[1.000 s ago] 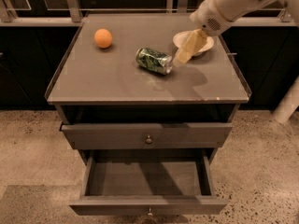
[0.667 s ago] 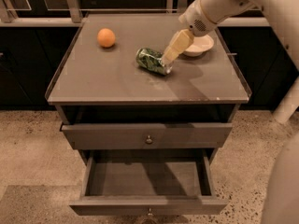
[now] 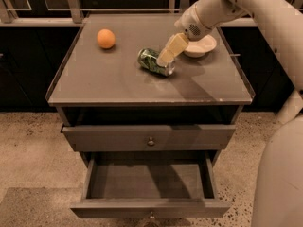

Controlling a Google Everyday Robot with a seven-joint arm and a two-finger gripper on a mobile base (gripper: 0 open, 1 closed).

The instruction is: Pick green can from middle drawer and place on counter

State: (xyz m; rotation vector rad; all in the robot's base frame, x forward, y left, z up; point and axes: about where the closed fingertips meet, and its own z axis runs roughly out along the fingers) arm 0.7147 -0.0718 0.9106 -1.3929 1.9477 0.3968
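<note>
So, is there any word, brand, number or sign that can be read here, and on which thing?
None can be read. The green can, lying on the counter with the hand at it, shows only a leafy pattern; any print on it is not legible.

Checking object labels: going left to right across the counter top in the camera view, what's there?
Order: round orange ball → small dark-green patterned can lying on its side → shallow white dish. The beige gripper overlaps the can's right end.

On the counter [image 3: 113, 86], the green can [image 3: 149, 59] lies between ball [image 3: 106, 38] and bowl [image 3: 204, 47], gripper [image 3: 164, 60] over it.
</note>
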